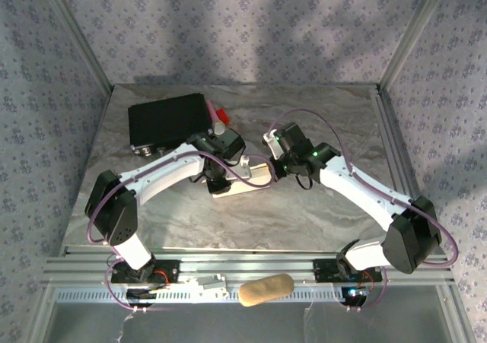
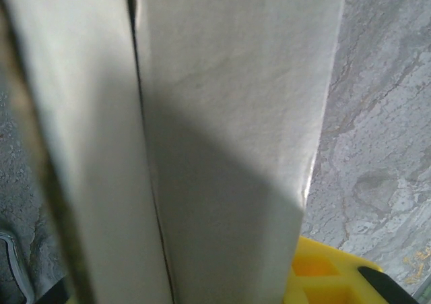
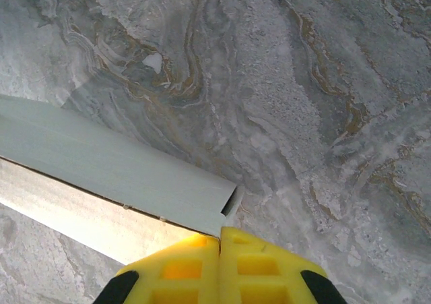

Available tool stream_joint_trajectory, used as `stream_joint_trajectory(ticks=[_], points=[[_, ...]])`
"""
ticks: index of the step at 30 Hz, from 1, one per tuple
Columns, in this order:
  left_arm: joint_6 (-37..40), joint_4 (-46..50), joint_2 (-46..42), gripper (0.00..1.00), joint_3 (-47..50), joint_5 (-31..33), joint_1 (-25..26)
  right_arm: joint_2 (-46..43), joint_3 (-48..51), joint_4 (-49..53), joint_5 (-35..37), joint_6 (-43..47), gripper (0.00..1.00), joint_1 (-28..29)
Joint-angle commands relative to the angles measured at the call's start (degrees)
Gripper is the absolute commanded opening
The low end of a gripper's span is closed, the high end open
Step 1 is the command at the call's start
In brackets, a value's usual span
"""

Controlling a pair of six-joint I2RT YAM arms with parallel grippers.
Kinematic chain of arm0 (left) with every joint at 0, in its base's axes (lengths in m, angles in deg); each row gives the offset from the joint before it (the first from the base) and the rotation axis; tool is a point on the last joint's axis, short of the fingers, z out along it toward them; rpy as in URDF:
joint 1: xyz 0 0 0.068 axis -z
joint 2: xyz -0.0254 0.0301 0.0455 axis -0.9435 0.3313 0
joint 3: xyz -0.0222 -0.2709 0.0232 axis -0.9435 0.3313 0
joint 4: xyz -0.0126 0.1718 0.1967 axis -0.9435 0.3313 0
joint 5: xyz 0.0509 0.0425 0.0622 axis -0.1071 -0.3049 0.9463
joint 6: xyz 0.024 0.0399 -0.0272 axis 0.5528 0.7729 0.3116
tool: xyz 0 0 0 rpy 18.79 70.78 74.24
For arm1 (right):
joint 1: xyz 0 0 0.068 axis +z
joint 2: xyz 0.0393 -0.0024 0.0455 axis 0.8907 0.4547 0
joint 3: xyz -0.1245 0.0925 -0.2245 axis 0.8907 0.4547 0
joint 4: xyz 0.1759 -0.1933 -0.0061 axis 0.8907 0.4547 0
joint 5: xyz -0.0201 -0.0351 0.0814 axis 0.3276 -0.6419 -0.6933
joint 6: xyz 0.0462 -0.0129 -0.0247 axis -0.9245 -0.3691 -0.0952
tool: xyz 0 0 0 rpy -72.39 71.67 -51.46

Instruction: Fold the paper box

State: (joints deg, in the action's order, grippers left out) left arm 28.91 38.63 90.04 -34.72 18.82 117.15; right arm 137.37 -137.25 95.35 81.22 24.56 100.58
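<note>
1. Two arms meet mid-table, and the paper box (image 1: 243,185) is held up between them above the marble table (image 1: 327,214), a bit near and right of the black case (image 1: 167,122)
2. left gripper (image 1: 219,177) sits right over the box's left end; its wrist cam has white cardboard up close with one yellow finger (image 2: 323,274) just beside the edge, honestly can't tell if it's clamping or loose
3. right gripper (image 3: 220,247) is clenched, yellow fingers pressed flat together, tips touching the corner of the box's right end

Lab rig: aluminium frame (image 1: 228,263), patterned walls (image 1: 251,31)
</note>
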Motion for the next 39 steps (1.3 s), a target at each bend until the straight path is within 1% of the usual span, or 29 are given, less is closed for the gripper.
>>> stream_joint_trajectory(ticks=[1,4,5,8,17,28,39], points=[[-1.1,-0.1,1.8,0.29,-1.9,-1.9,0.2,0.9,-3.2,2.9,-0.4,-3.5,0.0,1.1],[-1.8,-0.3,1.9,0.29,-2.1,-1.8,0.2,1.8,-4.0,3.9,-1.1,-5.7,0.0,1.3],[-2.0,-0.4,1.9,0.3,-2.2,-1.8,0.3,2.0,-6.0,4.3,-1.2,-6.4,0.0,1.2],[-2.6,-0.4,2.1,0.33,-2.5,-1.8,0.4,2.7,-7.1,5.1,-1.5,-8.1,0.0,1.5],[-4.1,-0.8,1.9,0.37,-2.2,-1.8,0.7,4.0,-10.0,8.7,-1.5,-10.3,0.0,2.0],[-4.8,0.0,1.9,0.39,-3.6,-1.2,1.0,3.6,-9.8,12.4,-0.4,-10.0,0.0,2.1],[-5.8,0.0,3.2,0.39,-4.9,0.8,2.5,3.2,-9.8,14.6,-3.2,-9.9,0.0,1.5]])
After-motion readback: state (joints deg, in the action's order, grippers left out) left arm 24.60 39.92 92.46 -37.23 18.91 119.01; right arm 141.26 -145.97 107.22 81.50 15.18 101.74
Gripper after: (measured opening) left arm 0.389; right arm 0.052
